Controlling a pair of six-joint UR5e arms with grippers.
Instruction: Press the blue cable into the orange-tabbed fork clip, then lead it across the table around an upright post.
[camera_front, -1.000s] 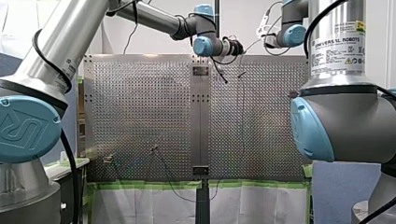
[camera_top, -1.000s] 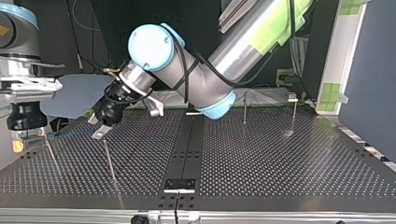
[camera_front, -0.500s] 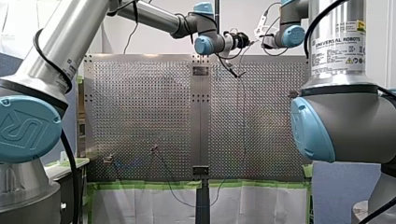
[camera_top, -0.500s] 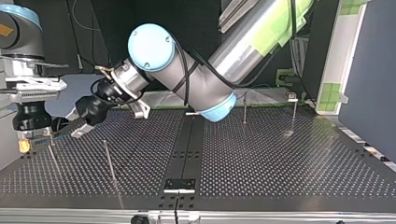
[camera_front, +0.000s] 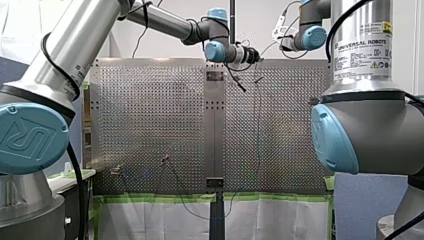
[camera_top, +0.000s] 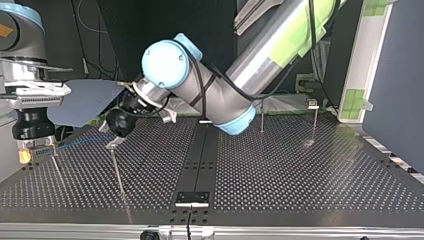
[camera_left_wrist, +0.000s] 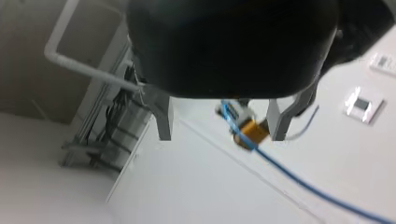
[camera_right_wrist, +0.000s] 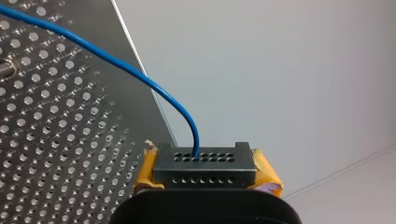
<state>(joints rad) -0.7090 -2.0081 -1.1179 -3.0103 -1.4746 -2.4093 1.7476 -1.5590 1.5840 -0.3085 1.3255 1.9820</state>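
One thin blue cable enters perforated block.

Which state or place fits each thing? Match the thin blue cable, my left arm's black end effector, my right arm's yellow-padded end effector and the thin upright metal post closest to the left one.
Things:
1. thin blue cable
2. left arm's black metal-fingered end effector
3. right arm's yellow-padded end effector
4. thin upright metal post

States and places:
A. open
B. standing on the perforated metal table
C. shut on the cable
D. runs out from the right end effector

Pairs: 1-D; 2-A; 3-C; 4-B
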